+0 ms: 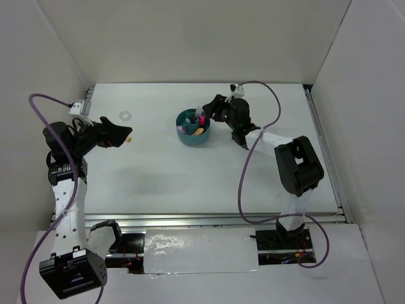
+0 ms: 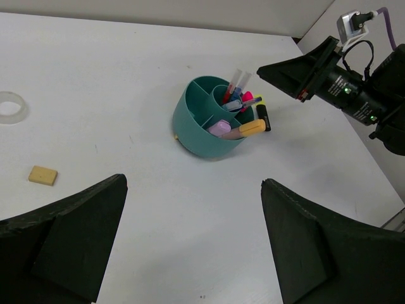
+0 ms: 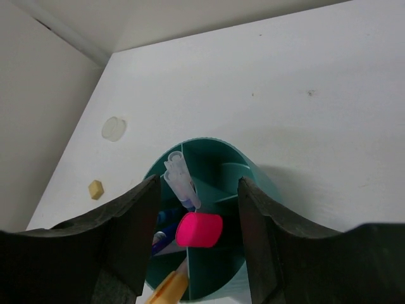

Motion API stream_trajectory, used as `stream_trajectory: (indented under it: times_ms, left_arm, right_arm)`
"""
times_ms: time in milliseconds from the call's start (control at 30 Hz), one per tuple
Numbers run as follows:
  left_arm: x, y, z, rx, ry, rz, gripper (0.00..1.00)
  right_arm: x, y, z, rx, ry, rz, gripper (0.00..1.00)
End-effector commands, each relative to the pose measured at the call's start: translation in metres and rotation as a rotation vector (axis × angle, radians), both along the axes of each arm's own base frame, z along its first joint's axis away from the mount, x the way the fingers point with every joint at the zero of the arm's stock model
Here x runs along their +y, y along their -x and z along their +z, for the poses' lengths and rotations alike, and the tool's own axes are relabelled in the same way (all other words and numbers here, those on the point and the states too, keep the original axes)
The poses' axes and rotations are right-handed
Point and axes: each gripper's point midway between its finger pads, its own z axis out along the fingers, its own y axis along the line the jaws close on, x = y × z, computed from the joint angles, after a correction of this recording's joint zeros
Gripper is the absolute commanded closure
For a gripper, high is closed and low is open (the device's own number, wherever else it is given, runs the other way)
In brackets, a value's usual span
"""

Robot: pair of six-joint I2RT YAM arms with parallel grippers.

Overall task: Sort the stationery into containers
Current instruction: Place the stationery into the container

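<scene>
The teal organizer [image 1: 190, 134] stands mid-table and holds blue and red pens [image 2: 237, 85], a pink-capped highlighter [image 3: 199, 229], a yellow-capped one [image 2: 253, 126] and a lilac stick [image 2: 219, 128]. My right gripper [image 1: 207, 111] hovers open just above its right rim. In the right wrist view its jaws [image 3: 197, 182] stand either side of the pink cap without touching it. My left gripper [image 1: 120, 134] is open and empty [image 2: 193, 180] above the table, left of the organizer. The tan eraser [image 2: 43, 175] and the clear ring [image 2: 11, 106] lie on the table beside it.
White walls enclose the table on the left, back and right. A metal rail [image 1: 215, 220] runs along the near edge. The right arm's purple cable [image 1: 243, 183] loops over the table's right half.
</scene>
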Motion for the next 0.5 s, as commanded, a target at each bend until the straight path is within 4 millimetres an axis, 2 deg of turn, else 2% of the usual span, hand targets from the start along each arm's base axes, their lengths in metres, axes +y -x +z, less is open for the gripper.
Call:
stream_trajectory:
  times_ms: [0, 133, 167, 233, 333, 467]
  left_arm:
    - [-0.004, 0.004, 0.021, -0.081, -0.022, -0.029, 0.01]
    - [-0.004, 0.005, 0.023, -0.093, -0.035, -0.033, 0.01]
    - [-0.004, 0.005, 0.022, -0.093, -0.036, -0.033, 0.01]
    - [-0.004, 0.004, 0.019, -0.086, -0.036, -0.037, 0.01]
    - [-0.003, 0.002, 0.014, -0.076, -0.032, -0.035, 0.01]
    - [-0.001, -0.001, 0.005, -0.051, -0.03, -0.027, 0.01]
  right_arm:
    - [-0.034, -0.001, 0.053, -0.067, -0.039, -0.081, 0.42]
    - [-0.078, -0.011, 0.052, -0.008, 0.025, -0.192, 0.5]
    - [-0.088, -0.011, 0.04, 0.03, 0.07, -0.209, 0.51]
    - [-0.104, -0.015, 0.032, 0.066, 0.111, -0.222, 0.51]
    - [-0.123, -0.018, 0.002, 0.178, 0.18, -0.248, 0.49]
    - [-0.134, -0.014, -0.054, 0.397, 0.22, -0.245, 0.42]
